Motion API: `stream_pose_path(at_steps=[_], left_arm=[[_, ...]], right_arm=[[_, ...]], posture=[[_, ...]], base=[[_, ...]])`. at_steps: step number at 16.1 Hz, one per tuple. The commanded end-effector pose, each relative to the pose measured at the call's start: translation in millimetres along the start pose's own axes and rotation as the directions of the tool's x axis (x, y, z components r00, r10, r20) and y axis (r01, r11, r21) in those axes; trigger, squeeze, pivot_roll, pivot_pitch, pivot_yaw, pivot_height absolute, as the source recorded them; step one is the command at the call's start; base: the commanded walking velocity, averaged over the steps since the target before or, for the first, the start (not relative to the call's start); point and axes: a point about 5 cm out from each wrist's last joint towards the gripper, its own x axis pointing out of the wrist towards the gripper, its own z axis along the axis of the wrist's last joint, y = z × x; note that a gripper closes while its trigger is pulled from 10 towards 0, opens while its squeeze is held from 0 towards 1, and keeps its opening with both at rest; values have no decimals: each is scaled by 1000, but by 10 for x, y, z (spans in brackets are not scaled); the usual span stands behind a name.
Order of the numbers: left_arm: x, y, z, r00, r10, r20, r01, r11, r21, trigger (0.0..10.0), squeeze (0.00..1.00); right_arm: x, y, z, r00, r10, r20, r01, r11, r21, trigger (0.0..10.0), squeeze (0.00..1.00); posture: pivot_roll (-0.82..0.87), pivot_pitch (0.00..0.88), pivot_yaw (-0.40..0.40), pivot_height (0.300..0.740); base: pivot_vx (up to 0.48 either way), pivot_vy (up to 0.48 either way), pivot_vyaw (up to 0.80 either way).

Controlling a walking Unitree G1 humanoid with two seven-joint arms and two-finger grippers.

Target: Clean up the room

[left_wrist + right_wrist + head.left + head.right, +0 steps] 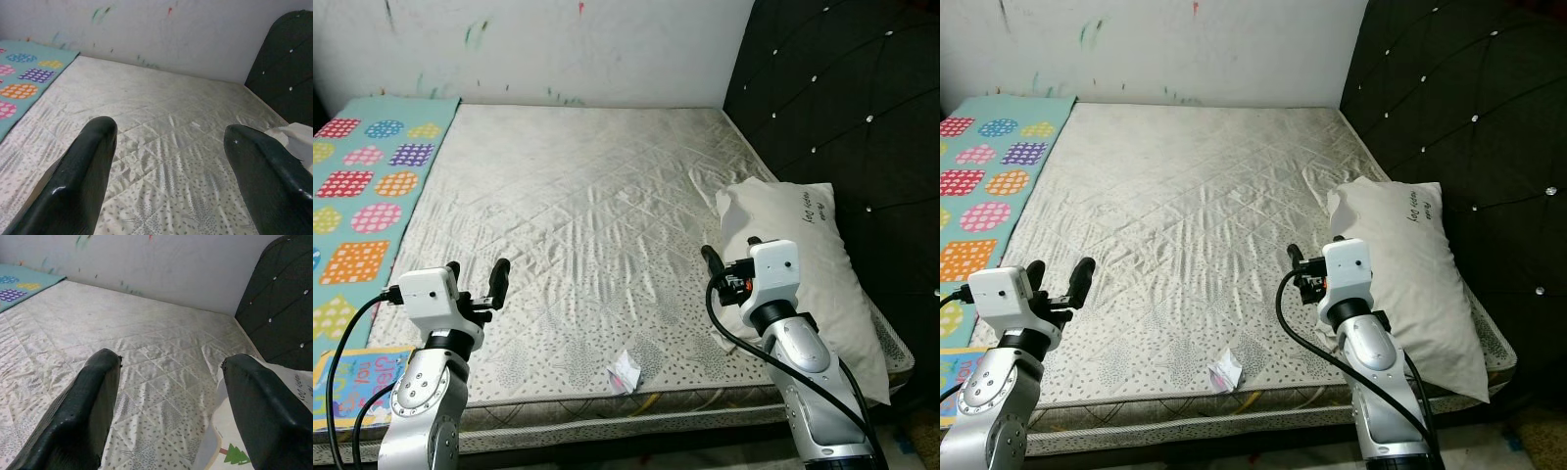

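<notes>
A small crumpled white wrapper lies on the pale quilted mattress, close to its front edge. A white pillow rests along the mattress's right side by the headboard. My left gripper hovers open over the front left part of the mattress, left of the wrapper, with nothing between its fingers. Near the pillow's inner edge my right gripper is held open and empty. The right wrist view has the pillow just beside one finger.
A black tufted headboard stands along the right. A teal mat with coloured dotted patches covers the bed's left strip, and a colourful printed sheet lies at its front corner. A marked white wall closes the far side.
</notes>
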Motion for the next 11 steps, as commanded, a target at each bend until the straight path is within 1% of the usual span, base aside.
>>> stream_pose_path(at_steps=[1, 3, 4, 5, 7, 8, 9, 11], left_arm=[[-32, 11, 26, 1000, 6, -4, -6, 1000, 8, 10000, 0], [-68, 34, 23, 1000, 27, -15, -27, 1000, 6, 10000, 0], [-107, 71, 22, 999, 45, -21, -44, 999, 11, 10000, 0], [-126, 93, 23, 998, 51, -25, -51, 999, 16, 10000, 0], [-184, 151, 14, 997, 63, -45, -61, 998, 31, 10000, 0], [-221, 170, -12, 996, 54, -68, -51, 997, 53, 10000, 0], [-238, 171, -21, 996, 48, -75, -43, 997, 61, 10000, 0], [-265, 178, -44, 995, 51, -88, -46, 997, 62, 10000, 0]], right_arm=[[-32, -86, -20, 1000, 10, -19, -10, 1000, -14, 10000, 0], [-51, -161, -53, 999, 15, -37, -16, 1000, -12, 10000, 0], [-68, -225, -71, 999, 19, -48, -19, 1000, -12, 10000, 0], [-83, -230, -78, 998, 23, -55, -24, 1000, -17, 10000, 0], [-175, -176, -130, 995, 64, -80, -68, 996, -51, 10000, 0], [-250, -158, -180, 993, 70, -91, -72, 997, -24, 10000, 0], [-274, -166, -197, 993, 64, -99, -65, 998, -10, 10000, 0], [-318, -233, -260, 992, 39, -123, -42, 999, -26, 10000, 0]], posture=[[-44, 8, -65, 740], [-42, 30, -61, 740], [-43, 49, -59, 740], [-43, 57, -58, 740], [-41, 73, -57, 740], [-40, 82, -55, 740], [-41, 86, -53, 740], [-44, 97, -50, 740]], base=[[0, 0, 0], [0, 0, 0], [0, 0, 0], [0, 0, 0], [0, 0, 0], [0, 0, 0], [0, 0, 0], [0, 0, 0]])
